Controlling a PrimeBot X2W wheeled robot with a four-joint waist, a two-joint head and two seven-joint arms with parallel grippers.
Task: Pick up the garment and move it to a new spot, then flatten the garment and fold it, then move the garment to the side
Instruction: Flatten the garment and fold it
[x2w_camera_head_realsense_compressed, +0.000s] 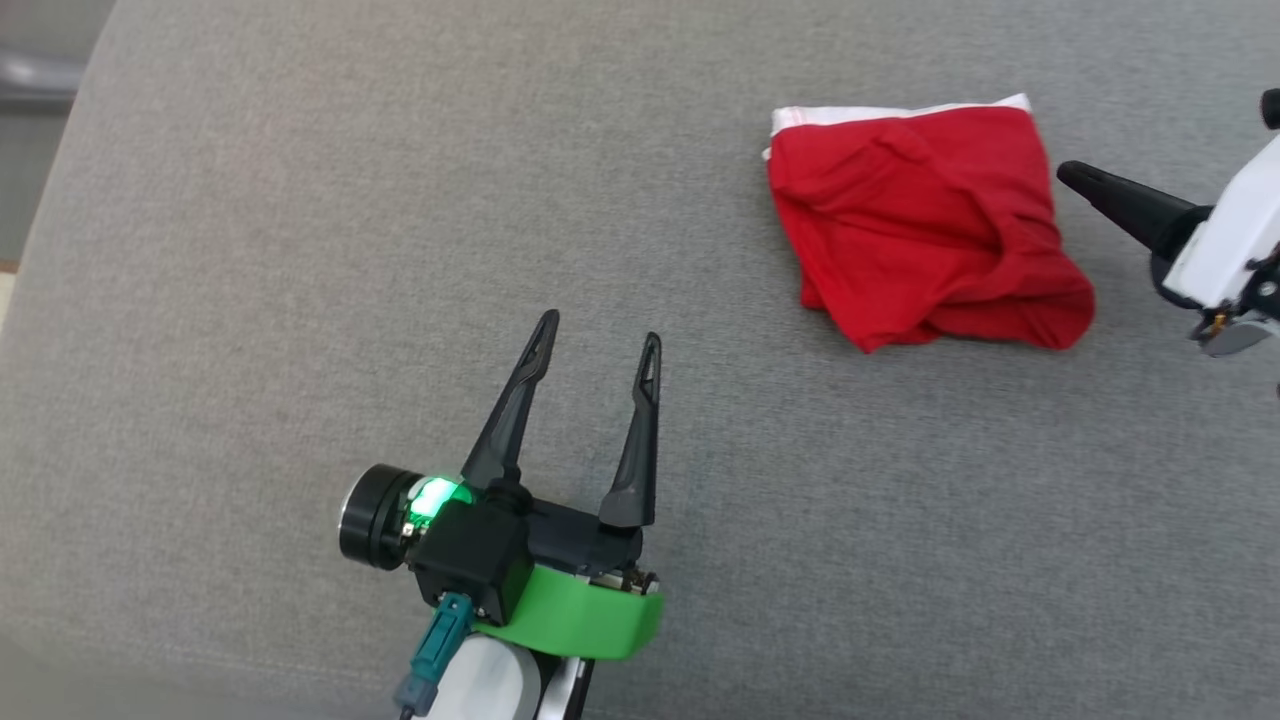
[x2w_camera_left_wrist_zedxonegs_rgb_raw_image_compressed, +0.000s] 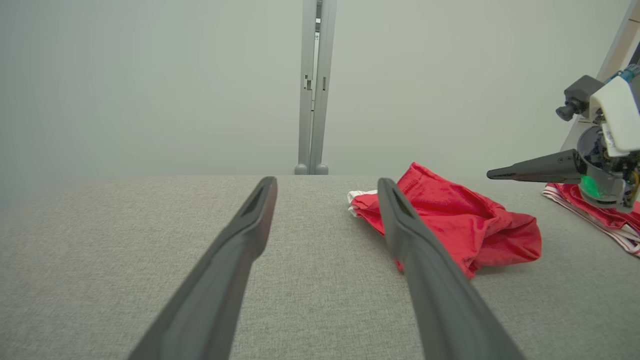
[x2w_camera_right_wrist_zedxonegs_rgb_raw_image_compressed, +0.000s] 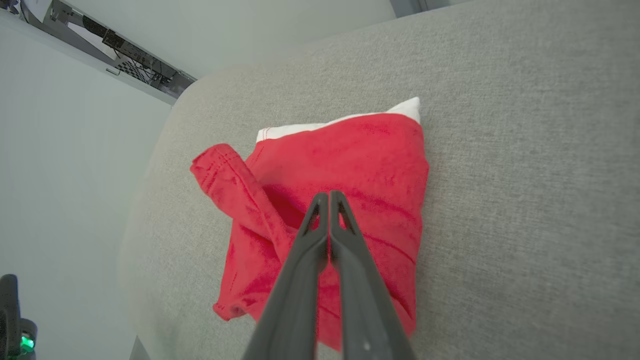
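Note:
The garment (x2w_camera_head_realsense_compressed: 920, 220) is a red piece with a white waistband, lying loosely folded and rumpled on the grey padded surface at the upper right. My right gripper (x2w_camera_head_realsense_compressed: 1068, 174) comes in from the right edge, shut, with its tip just beside the garment's right edge and nothing held. In the right wrist view the closed fingers (x2w_camera_right_wrist_zedxonegs_rgb_raw_image_compressed: 329, 195) point over the red cloth (x2w_camera_right_wrist_zedxonegs_rgb_raw_image_compressed: 350, 160). The left wrist view shows that gripper (x2w_camera_left_wrist_zedxonegs_rgb_raw_image_compressed: 492, 174) hovering above the surface, clear of the garment (x2w_camera_left_wrist_zedxonegs_rgb_raw_image_compressed: 450, 215). My left gripper (x2w_camera_head_realsense_compressed: 600, 330) stands open and empty at the lower middle, well left of the garment.
A grey padded surface (x2w_camera_head_realsense_compressed: 300, 300) spreads all around, with its rounded edge at the far left. A second red cloth with a white striped band (x2w_camera_left_wrist_zedxonegs_rgb_raw_image_compressed: 600, 212) lies under the right arm. A pale wall and a metal post (x2w_camera_left_wrist_zedxonegs_rgb_raw_image_compressed: 312, 85) stand beyond the far edge.

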